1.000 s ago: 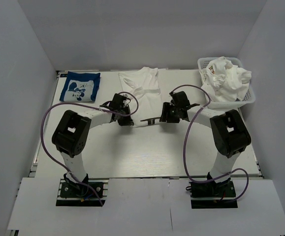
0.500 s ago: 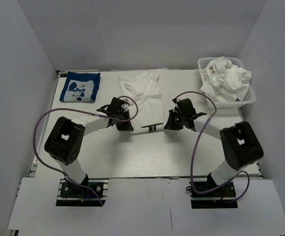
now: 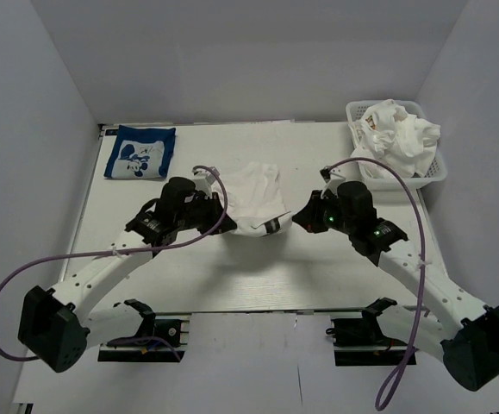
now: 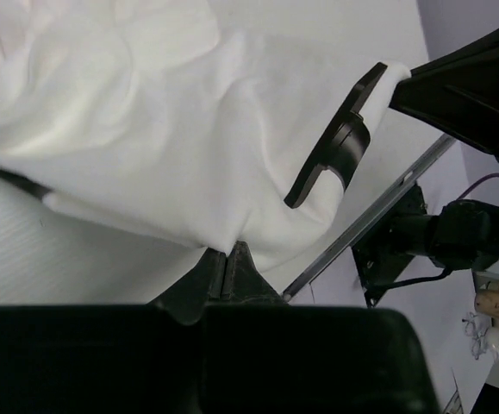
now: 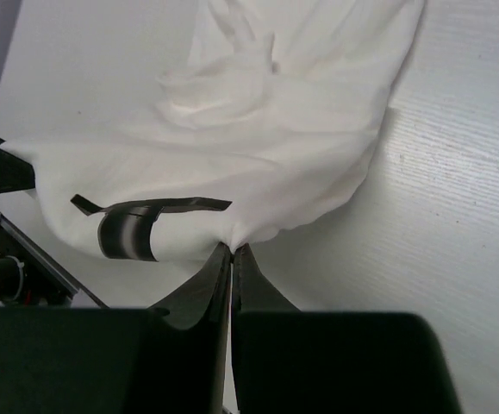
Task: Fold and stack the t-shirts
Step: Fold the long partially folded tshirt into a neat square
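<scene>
White t-shirt [image 3: 256,191], its hem clamped in left hand [image 4: 226,259] and right hand [image 5: 232,250], tips lost in cloth.

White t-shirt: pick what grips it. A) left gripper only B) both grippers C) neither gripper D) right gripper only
B: the wrist views show the left gripper and the right gripper each shut on an edge of the white t-shirt.

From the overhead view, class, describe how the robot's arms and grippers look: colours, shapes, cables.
Both the left arm and right arm have white links with black joints and bases. A purple cable loops along each. The left gripper and right gripper have slim black tapering fingers.
</scene>
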Tool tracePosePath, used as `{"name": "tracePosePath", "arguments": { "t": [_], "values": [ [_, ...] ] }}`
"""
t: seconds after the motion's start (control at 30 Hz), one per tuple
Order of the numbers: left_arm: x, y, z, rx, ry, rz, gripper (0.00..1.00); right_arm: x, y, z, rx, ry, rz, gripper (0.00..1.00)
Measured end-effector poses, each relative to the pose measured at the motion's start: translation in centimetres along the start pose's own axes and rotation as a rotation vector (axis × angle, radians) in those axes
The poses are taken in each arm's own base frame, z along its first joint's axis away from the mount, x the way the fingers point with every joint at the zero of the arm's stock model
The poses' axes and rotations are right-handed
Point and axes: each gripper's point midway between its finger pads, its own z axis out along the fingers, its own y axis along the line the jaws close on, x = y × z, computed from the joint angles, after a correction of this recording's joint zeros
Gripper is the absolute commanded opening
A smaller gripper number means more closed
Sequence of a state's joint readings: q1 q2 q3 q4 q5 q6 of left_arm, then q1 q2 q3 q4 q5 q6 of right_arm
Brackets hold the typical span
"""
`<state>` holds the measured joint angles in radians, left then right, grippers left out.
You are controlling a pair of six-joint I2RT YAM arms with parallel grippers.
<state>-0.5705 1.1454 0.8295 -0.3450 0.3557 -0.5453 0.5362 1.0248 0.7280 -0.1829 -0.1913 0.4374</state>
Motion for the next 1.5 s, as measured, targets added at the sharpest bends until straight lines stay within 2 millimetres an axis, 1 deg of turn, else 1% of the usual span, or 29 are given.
{"name": "tracePosePath", "arguments": {
  "t": [0.1, 0.2, 0.27, 0.37, 0.43, 0.53, 0.6, 0.7, 0.77, 0.9, 1.03, 1.1, 1.2, 1.3, 1.33, 1.37, 1.4, 1.43, 1.5],
  "values": [
    [-1.3, -0.9, -0.8, 0.017, -0.058, 0.018, 0.0, -1.6, 0.7, -0.8, -0.007, -0.052, -0.008, 0.0],
    [-2.7, -0.5, -0.8, -0.031, -0.091, 0.01, 0.0, -3.2, 1.1, -0.5, -0.001, -0.079, -0.003, 0.0],
    [-4.2, 0.1, -0.4, -0.088, -0.116, -0.005, 0.0, -4.6, 1.3, 0.3, 0.005, -0.088, 0.002, 0.0],
    [-6.9, 1.6, 0.4, -0.208, -0.157, -0.047, 0.0, -7.1, 1.7, 2.2, 0.018, -0.101, 0.008, 0.0],
    [-8.3, 2.7, 0.9, -0.283, -0.186, -0.072, 0.0, -8.5, 1.6, 3.6, 0.03, -0.104, 0.01, 0.0],
    [-10.0, 4.7, 1.5, -0.396, -0.215, -0.107, 0.0, -11.0, 1.2, 6.0, 0.07, -0.112, 0.011, 0.0],
    [-10.9, 5.9, 2.2, -0.463, -0.222, -0.128, 0.0, -12.6, 0.7, 7.7, 0.108, -0.116, 0.005, 0.0],
    [-12.1, 8.2, 3.6, -0.55, -0.217, -0.162, 0.0, -14.6, -0.2, 10.3, 0.153, -0.117, -0.008, 0.0],
    [-12.5, 9.8, 4.5, -0.6, -0.205, -0.186, 0.0, -15.4, -0.9, 12.1, 0.174, -0.107, -0.014, 0.0],
    [-12.9, 13.3, 5.9, -0.694, -0.179, -0.245, 0.0, -15.6, -2.7, 16.3, 0.208, -0.049, -0.011, 0.0],
    [-13.0, 16.1, 6.3, -0.762, -0.173, -0.293, 0.0, -14.6, -4.5, 20.3, 0.215, 0.018, 0.0, 0.0],
    [-13.0, 17.2, 6.2, -0.786, -0.168, -0.315, 0.0, -13.7, -5.3, 22.0, 0.209, 0.05, 0.006, 0.0],
    [-13.6, 18.7, 6.6, -0.809, -0.172, -0.338, 0.0, -12.9, -6.0, 23.8, 0.192, 0.074, 0.005, 0.0],
    [-14.4, 20.7, 7.7, -0.833, -0.17, -0.364, 0.0, -12.9, -6.9, 25.8, 0.181, 0.071, 0.006, 0.0],
    [-14.8, 21.6, 8.2, -0.839, -0.169, -0.373, 0.0, -13.1, -7.2, 26.5, 0.178, 0.064, 0.005, 0.11],
    [-15.0, 22.3, 8.8, -0.844, -0.166, -0.382, 0.07, -13.3, -7.4, 27.3, 0.175, 0.056, 0.006, 0.3],
    [-15.1, 23.3, 9.3, -0.852, -0.16, -0.395, 0.41, -13.5, -7.7, 28.0, 0.172, 0.05, 0.004, 0.61],
    [-15.2, 24.3, 9.7, -0.867, -0.152, -0.407, 0.67, -13.8, -8.0, 28.8, 0.169, 0.035, -0.004, 0.9],
    [-14.9, 26.3, 10.1, -0.9, -0.139, -0.437, 1.0, -13.9, -8.7, 29.9, 0.16, 0.028, -0.017, 0.91]
  ]
}}
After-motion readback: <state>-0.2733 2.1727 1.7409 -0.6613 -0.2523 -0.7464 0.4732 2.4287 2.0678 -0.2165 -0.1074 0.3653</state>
